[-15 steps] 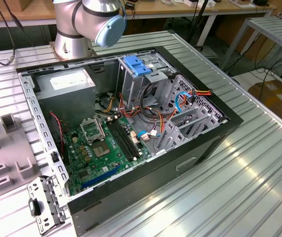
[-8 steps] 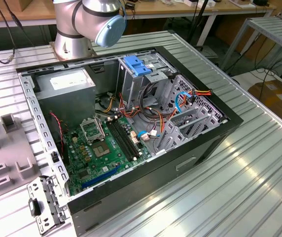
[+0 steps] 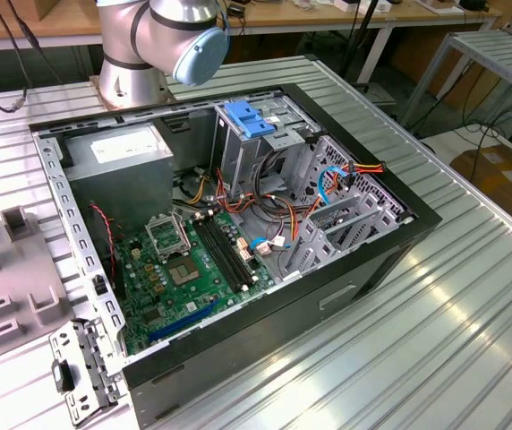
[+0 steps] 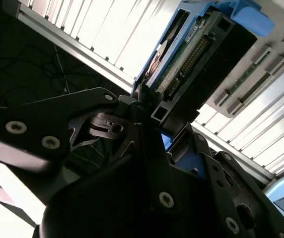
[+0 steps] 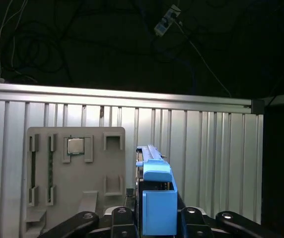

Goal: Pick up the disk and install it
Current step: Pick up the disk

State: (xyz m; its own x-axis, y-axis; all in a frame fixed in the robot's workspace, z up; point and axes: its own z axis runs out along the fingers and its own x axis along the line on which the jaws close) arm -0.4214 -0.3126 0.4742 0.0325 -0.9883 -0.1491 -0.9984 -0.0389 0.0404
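The disk [image 5: 158,198] stands on edge between my fingers [image 5: 121,214] in the first wrist view: a slim drive in a light-blue carrier, end-on to the camera. My gripper [image 5: 155,214] is shut on it from both sides. In the second wrist view the disk [image 4: 191,59] shows its dark body, its connector edge and the blue frame, and it sticks out past the gripper [image 4: 149,116]. It hangs above the slatted aluminium table [image 5: 206,148], near the table's edge. The arm's base and elbow [image 3: 162,36] stand behind the open computer case in the exterior view.
The open computer case [image 3: 399,224] lies on its side, showing the motherboard [image 3: 189,269], loose cables and a metal drive cage [image 3: 265,152] topped by a blue plastic piece [image 3: 250,119]. A grey fixture plate [image 5: 75,198] with a chip [image 5: 75,146] lies on the table. A metal bracket [image 3: 81,367] is beside the case.
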